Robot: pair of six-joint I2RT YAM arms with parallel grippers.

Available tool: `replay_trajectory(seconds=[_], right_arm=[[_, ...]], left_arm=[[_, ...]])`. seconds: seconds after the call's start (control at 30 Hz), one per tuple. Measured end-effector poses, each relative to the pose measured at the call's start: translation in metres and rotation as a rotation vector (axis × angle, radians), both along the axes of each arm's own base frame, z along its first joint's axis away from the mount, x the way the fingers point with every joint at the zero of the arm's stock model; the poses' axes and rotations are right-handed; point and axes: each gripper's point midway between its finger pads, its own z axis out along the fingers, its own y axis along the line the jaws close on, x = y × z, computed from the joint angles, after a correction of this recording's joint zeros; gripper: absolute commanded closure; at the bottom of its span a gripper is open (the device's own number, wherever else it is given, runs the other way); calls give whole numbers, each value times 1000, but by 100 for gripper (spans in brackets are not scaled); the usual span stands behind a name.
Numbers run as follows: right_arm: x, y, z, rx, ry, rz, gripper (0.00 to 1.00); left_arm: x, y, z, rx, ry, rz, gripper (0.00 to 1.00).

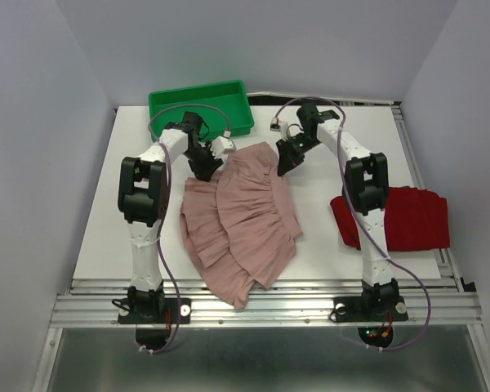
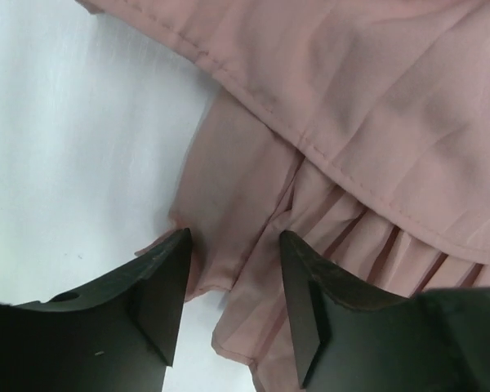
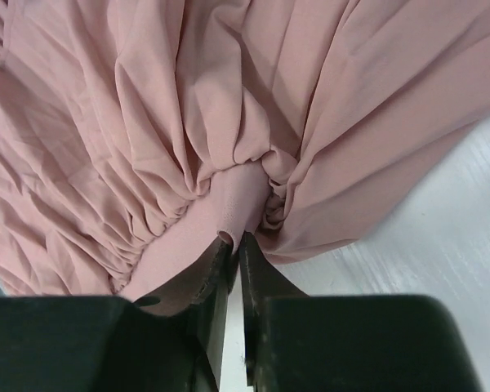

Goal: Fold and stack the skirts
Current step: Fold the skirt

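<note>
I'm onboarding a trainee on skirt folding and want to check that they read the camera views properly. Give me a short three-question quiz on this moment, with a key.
1. True or false: the right gripper is shut on the pink skirt.
2. Fill the blank: the left gripper, at the pink skirt's edge, has its fingers ____ (open or shut).
3. Where does the dark red skirt lie?
A. Under the pink skirt
B. On the right side of the table, apart from the pink skirt
C. In the left gripper

Key: 1 true; 2 open; 3 B.
</note>
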Motion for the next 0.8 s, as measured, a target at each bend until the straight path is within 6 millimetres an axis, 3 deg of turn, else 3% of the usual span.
replay_trajectory(seconds=[0.1, 0.13, 0.23, 0.6, 0.7, 0.8], right_arm=[[0, 0, -3, 0, -7, 5, 94], [-3, -1, -5, -3, -3, 6, 95], [-9, -4, -10, -9, 3, 9, 96], [-8, -5, -9, -6, -36, 32, 99], [-6, -5, -8, -4, -52, 36, 99], [-8, -5, -7, -2, -66, 44, 99]], left_arm=[[-2, 6, 0, -6, 11, -8, 45], [-4, 9, 0, -9, 19, -9, 35], [-4, 13, 5, -21, 20, -14, 24], [30, 6, 53, -71, -127, -1, 18], [32, 1, 50, -77, -131, -11, 18], [28, -2, 34, -72, -93, -30, 18]])
